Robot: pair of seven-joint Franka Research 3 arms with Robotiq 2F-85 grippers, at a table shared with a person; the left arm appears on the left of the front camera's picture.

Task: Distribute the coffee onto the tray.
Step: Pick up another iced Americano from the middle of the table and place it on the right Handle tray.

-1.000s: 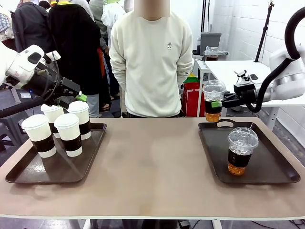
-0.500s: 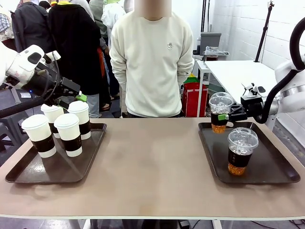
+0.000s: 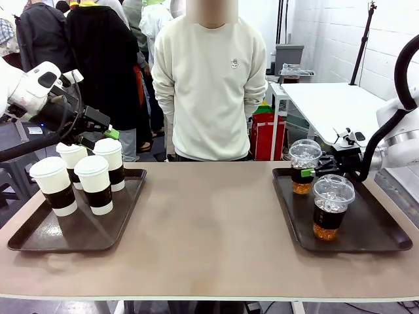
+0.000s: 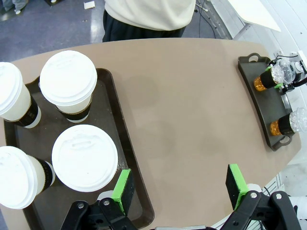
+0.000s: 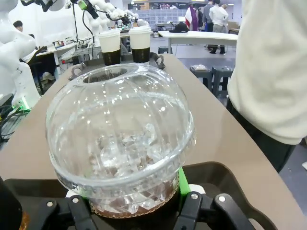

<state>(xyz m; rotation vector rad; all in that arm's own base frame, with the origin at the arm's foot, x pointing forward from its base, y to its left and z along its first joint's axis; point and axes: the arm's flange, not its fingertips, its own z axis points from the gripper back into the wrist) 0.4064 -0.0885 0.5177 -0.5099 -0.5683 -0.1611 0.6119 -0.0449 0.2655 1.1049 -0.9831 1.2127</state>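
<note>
Iced coffee cup [image 3: 303, 168] is pinched by the right gripper [image 3: 308, 173] over the right tray [image 3: 383, 226]; left gripper [image 4: 180, 184] fingers are spread.

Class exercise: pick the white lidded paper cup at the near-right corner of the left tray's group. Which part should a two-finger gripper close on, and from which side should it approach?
Grip the dark brown sleeve of that white lidded paper cup, coming from the table-centre side. The cup stands upright, other cups crowd its left and back, and the sleeve is probably firmer than the lid.

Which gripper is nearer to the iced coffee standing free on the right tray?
Right. The right gripper holds another cup just behind the free iced coffee; the left gripper hovers over the white cups.
</note>
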